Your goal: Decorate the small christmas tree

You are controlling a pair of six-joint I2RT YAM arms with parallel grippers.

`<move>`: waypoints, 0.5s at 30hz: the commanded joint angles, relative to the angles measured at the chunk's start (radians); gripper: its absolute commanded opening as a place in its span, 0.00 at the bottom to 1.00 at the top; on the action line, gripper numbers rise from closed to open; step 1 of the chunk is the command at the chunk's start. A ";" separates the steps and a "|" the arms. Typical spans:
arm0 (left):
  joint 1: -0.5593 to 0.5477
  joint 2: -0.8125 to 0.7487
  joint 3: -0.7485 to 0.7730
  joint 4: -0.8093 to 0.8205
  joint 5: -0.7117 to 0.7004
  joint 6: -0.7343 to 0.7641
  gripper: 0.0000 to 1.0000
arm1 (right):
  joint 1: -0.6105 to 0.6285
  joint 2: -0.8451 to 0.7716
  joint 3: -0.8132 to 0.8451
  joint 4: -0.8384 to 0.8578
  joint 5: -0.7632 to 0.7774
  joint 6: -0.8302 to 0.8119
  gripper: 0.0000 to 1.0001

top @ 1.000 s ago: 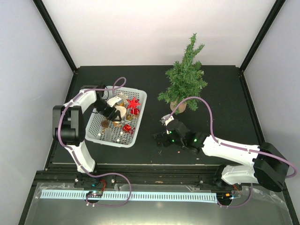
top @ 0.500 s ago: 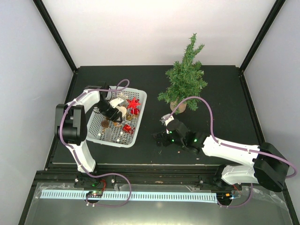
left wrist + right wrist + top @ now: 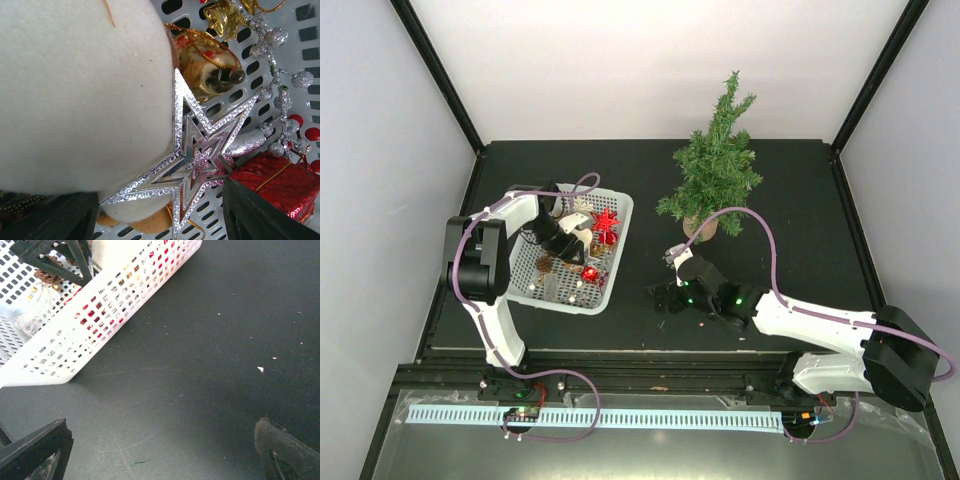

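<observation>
Checked both arms from my station. The left arm (image 3: 495, 325) and right arm (image 3: 810, 322) have glossy white links and black joint housings. A purple cable (image 3: 763, 235) loops along each, down to the base boards (image 3: 525, 392), where I see small red and green lights. Green lights (image 3: 692, 296) on the right wrist. I note the tool fingers (image 3: 35, 447) are matte black and angular.

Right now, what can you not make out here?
Left wrist: the cream object is cut by the frame edges and partly hidden by the silver star.
Top external: the left gripper sits among small ornaments in the white basket; a grip cannot be told.
Right wrist: the white basket runs off the frame.
</observation>
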 commanded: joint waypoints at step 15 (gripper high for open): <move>-0.009 -0.053 0.011 0.012 0.042 -0.018 0.33 | -0.005 0.008 -0.014 0.041 -0.009 -0.007 1.00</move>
